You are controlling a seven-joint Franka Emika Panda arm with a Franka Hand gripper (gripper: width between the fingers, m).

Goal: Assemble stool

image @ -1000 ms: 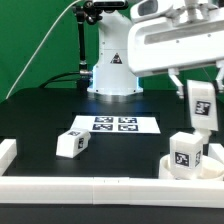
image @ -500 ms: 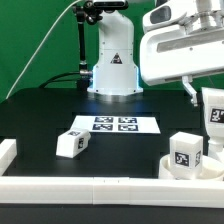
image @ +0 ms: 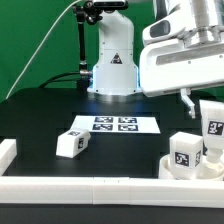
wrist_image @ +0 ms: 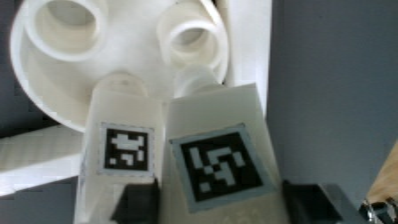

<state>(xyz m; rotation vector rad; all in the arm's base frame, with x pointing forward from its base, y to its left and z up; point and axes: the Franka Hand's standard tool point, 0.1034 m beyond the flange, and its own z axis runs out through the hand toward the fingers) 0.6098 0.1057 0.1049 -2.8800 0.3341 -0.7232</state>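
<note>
**Over the seat, one leg held in closed fingers**

At the exterior view's right, your gripper (image: 208, 108) is clamped on a stubby white leg (image: 212, 130). It grips the leg near the top and hangs it just beside a second leg (image: 185, 152), which already stands on the round seat (image: 168, 168). A third leg (image: 70, 143) lies well apart on the black table (image: 40, 115), near the marker board (image: 114, 125). From the wrist, the seat's open holes (wrist_image: 187, 40) show beyond the two tagged blocks.

Expect these parts to be light, rigid plastic. They likely won't flex, but their smooth faces could slip or twist between the pads. Take hold across the flat sides, high up, so the lower end is free for its hole. The seat looks light enough to slide or tip under a crooked push, so you should press straight down.
</note>
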